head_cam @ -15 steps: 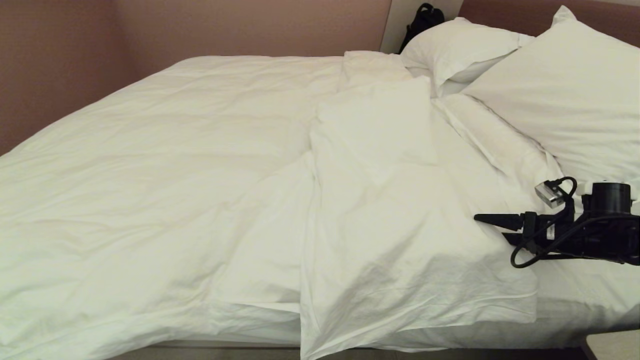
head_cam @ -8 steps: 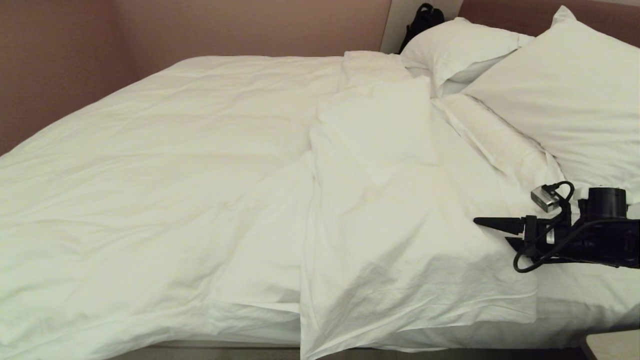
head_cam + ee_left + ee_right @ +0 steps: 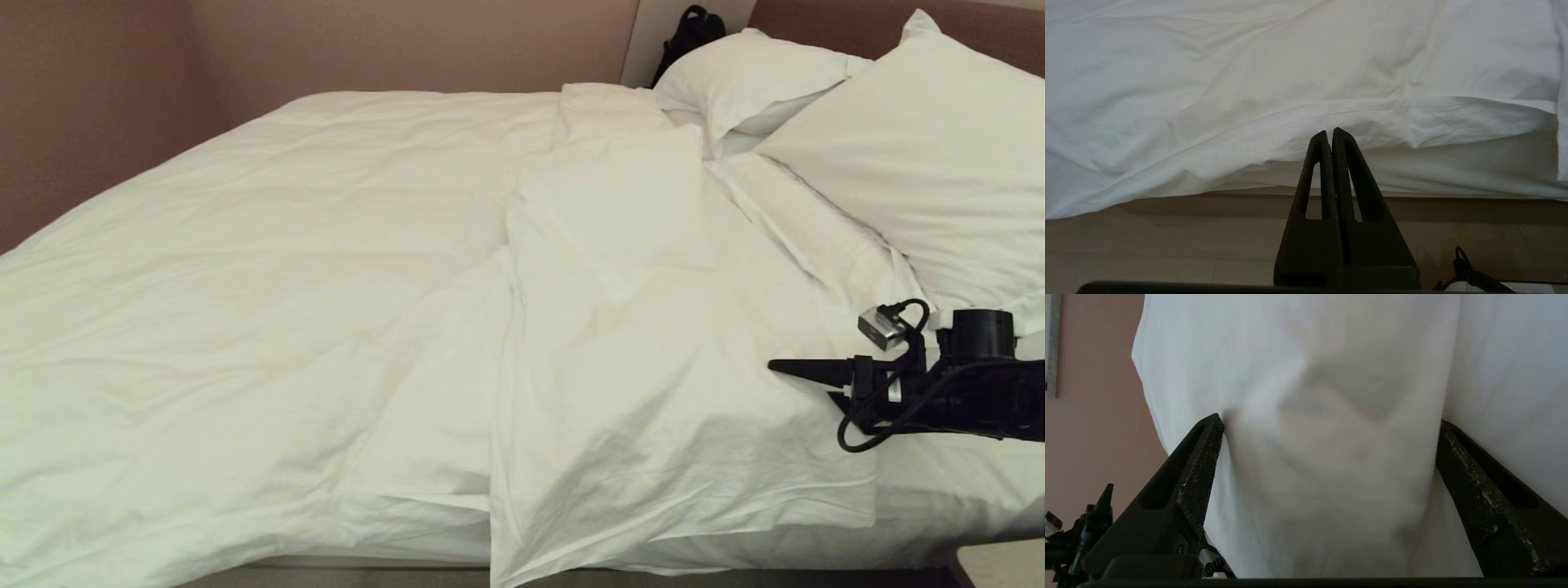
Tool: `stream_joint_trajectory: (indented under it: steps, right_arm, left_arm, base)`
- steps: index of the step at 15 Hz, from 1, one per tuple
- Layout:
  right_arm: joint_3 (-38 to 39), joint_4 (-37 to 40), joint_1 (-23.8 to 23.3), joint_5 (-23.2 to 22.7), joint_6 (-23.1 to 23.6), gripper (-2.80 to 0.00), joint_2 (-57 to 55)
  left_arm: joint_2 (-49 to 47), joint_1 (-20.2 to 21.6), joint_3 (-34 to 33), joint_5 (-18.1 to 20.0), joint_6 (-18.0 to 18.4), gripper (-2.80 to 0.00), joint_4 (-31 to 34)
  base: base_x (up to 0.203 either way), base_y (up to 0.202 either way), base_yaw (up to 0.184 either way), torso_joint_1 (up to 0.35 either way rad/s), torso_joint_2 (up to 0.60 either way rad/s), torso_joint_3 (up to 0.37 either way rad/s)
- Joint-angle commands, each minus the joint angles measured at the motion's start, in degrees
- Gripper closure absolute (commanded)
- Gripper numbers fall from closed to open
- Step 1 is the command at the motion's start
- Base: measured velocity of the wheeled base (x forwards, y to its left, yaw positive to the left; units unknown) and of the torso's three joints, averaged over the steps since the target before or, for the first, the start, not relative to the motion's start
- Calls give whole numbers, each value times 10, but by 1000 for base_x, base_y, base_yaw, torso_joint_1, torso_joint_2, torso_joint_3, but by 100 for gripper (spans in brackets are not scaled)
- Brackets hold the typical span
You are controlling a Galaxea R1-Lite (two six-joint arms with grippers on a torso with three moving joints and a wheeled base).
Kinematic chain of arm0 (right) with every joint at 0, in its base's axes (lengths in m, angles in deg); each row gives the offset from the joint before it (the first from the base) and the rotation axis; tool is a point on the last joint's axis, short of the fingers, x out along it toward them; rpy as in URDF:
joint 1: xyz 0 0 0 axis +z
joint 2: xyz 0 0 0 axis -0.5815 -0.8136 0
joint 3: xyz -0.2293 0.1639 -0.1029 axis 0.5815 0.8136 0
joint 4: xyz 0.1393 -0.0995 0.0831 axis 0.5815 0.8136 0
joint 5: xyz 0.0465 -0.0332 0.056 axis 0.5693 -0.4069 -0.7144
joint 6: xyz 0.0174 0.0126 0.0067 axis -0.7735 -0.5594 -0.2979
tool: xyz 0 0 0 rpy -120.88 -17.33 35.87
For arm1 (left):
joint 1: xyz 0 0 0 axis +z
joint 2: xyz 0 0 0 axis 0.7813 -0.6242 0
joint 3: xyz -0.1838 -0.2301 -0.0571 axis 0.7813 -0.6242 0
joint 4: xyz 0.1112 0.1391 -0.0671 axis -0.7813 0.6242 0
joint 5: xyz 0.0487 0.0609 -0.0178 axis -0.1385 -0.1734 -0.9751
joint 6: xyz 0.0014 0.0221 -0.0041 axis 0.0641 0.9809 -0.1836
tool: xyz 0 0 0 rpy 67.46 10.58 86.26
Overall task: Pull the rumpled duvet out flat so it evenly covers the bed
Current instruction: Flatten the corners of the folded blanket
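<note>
Duvet (image 3: 286, 269) rumpled (folded back near pillows (image 3: 914, 155)) on bed (image 3: 939, 490); pinkish-brown walls (image 3: 367, 41).

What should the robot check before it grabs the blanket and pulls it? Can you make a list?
1. Right hand open wide: ok.
2. White cloth between its fingers: ok, though whether it is duvet or pillow cannot tell.
3. Folded-back flap near the right hand: ok, it lies just beside the hand.
4. Duvet flat all over the bed: not ok, the flap is doubled over and bare sheet shows by the pillows.
5. Left hand out of the way: ok, shut and empty, low at the bed's edge.
</note>
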Motion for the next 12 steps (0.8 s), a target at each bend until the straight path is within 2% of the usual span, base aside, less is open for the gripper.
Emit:
stream_joint_trajectory:
  steps: [1, 12]
  right_arm:
    - [1, -1, 3, -8, 0, -280, 6]
    - [4, 3, 29, -18, -10, -280, 16]
  left_arm:
    - [0, 0, 0, 0, 0, 0, 0]
    - [0, 0, 0, 0, 0, 0, 0]
  base:
    - [0, 0, 0, 0, 0, 0]
    - [0, 0, 0, 0, 0, 0]
